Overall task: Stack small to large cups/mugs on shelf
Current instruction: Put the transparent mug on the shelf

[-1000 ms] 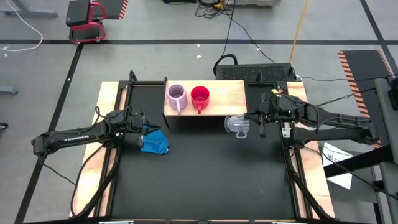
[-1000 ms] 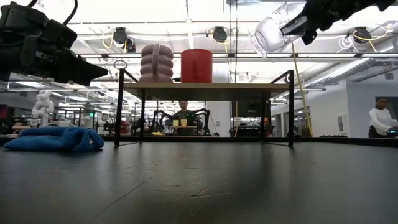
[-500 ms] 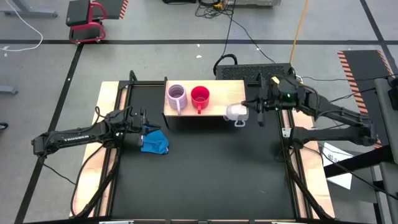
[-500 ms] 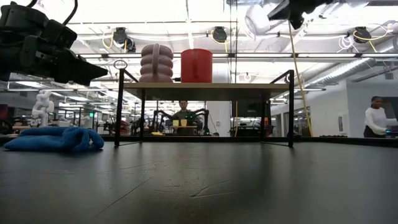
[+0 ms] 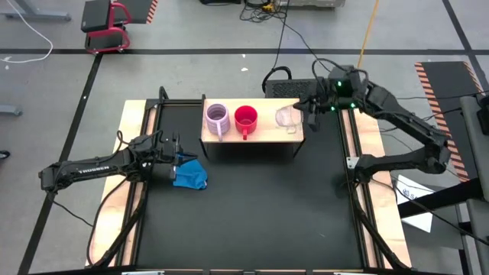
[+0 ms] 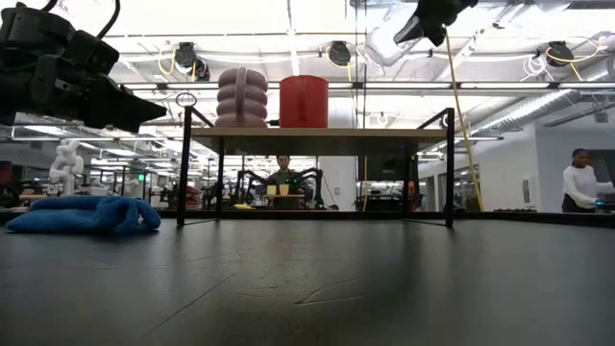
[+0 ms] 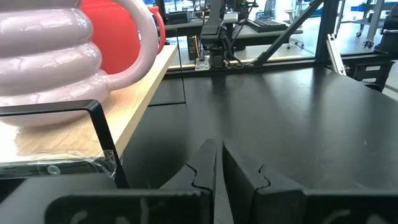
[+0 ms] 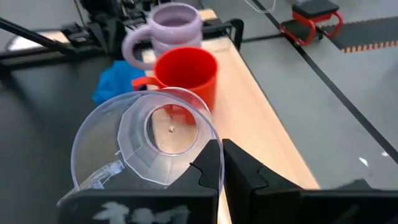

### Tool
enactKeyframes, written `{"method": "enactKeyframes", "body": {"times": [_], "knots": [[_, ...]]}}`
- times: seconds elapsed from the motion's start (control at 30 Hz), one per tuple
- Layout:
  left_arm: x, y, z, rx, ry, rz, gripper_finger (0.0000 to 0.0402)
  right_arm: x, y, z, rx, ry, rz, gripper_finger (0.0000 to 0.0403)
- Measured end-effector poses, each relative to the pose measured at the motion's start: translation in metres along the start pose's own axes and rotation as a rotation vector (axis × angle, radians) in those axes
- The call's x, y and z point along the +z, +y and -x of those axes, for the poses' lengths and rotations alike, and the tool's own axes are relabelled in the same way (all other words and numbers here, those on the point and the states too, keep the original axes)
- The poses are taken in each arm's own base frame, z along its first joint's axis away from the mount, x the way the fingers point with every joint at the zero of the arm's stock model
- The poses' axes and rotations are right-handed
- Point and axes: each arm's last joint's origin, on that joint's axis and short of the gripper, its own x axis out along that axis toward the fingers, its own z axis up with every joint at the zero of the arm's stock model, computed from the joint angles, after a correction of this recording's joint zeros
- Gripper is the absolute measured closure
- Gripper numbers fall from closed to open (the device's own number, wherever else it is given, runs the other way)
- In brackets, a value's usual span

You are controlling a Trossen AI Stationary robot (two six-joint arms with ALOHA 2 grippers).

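Glass cup (image 5: 287,117) is held by the right tool (image 5: 309,116), whose fingers are closed on the cup's rim wall, one finger inside (image 8: 208,163) and one outside. The cup hangs above the right end of the shelf (image 5: 263,131); in the low view it (image 6: 381,43) sits well above the shelf top (image 6: 317,132), clear of the board. It appears tilted, mouth toward the tool, though its clear wall makes the angle hard to judge.

Ahead of the right tool, beyond the glass cup, the red mug (image 8: 186,73) stands upright on the shelf, and the lilac mug (image 8: 168,26) stands just beyond that. In the high view the red mug (image 5: 246,118) and lilac mug (image 5: 217,118) stand side by side, near each other, with handles toward the front of the shelf.

The left tool (image 5: 178,159) hangs over the worktop (image 5: 252,206) near the shelf's left end, just above the blue cloth (image 5: 191,175). Its fingers (image 7: 205,167) are pressed together with nothing between them. The lilac mug (image 7: 50,59) lies just ahead of this tool, at the shelf corner.
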Motion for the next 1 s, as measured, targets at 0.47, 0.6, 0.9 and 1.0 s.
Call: {"method": "enactKeyframes", "body": {"times": [0.47, 0.6, 0.9, 1.0], "knots": [[0.000, 0.000, 0.000, 0.000, 0.001, -0.003, 0.0371, -0.002, -0.051, -0.014, -0.039, 0.121, -0.027, 0.0403], [0.000, 0.000, 0.000, 0.000, 0.002, -0.003, 0.0371, -0.003, -0.066, -0.023, -0.044, 0.112, -0.020, 0.0403], [0.000, 0.000, 0.000, -0.001, 0.003, -0.004, 0.0371, 0.004, -0.083, -0.034, -0.020, 0.234, 0.021, 0.0403], [0.000, 0.000, 0.000, 0.000, 0.003, -0.004, 0.0371, 0.014, -0.085, -0.035, -0.008, 0.253, 0.019, 0.0403]]}}
